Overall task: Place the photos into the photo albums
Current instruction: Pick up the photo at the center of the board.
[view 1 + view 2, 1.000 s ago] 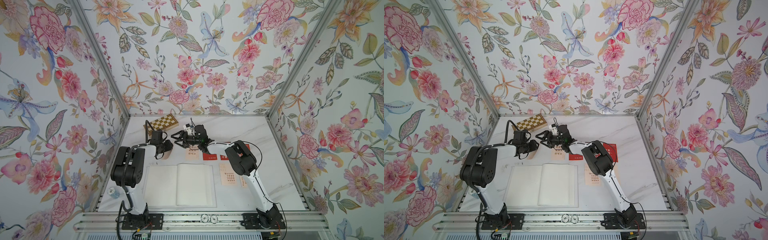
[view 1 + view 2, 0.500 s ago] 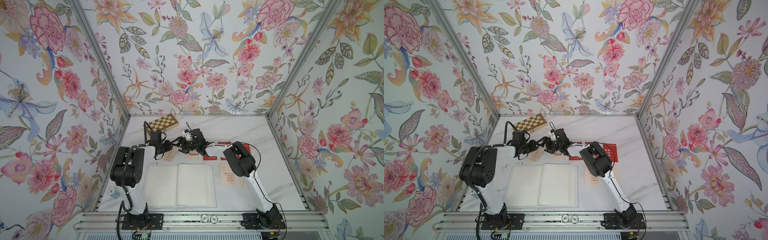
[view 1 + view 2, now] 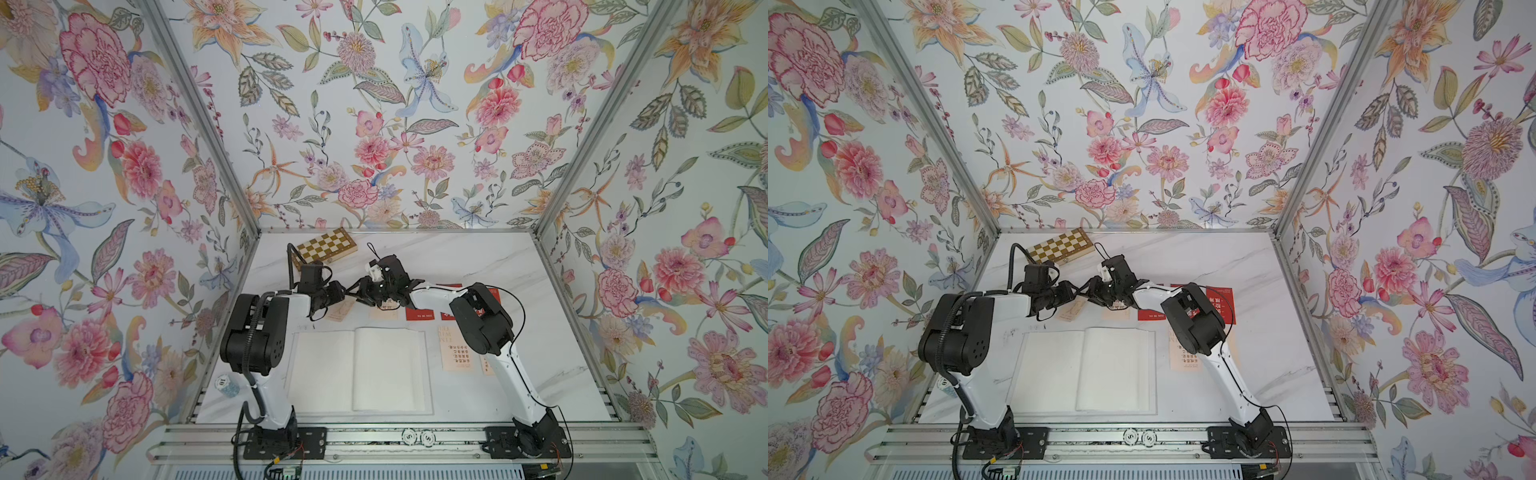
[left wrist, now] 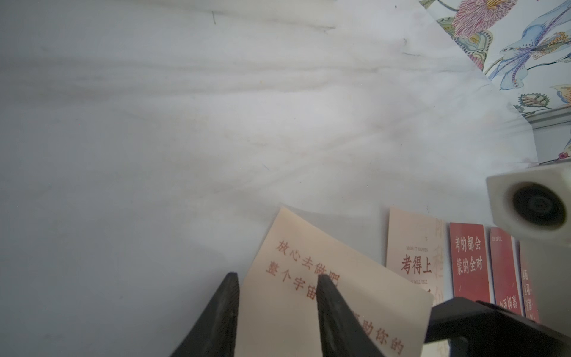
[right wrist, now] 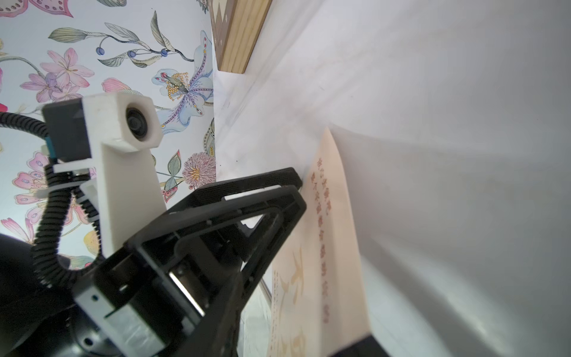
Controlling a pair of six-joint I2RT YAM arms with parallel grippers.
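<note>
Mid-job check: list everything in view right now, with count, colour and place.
photo album: one, white pages, open, front centre.
cream photos: four; one at the left gripper, one beside it, two right of the album, partly hidden.
red photos: three, in a row beyond the album's far right corner.
chessboard box: one, brown and cream, far left by the back wall.
round tokens: three, white; one at front left, two on the front rail.
table: one, white marble.
left gripper: one, black, jaws apart, one finger over a cream photo.
right gripper: one, black, facing the left gripper; jaws unclear.
</note>
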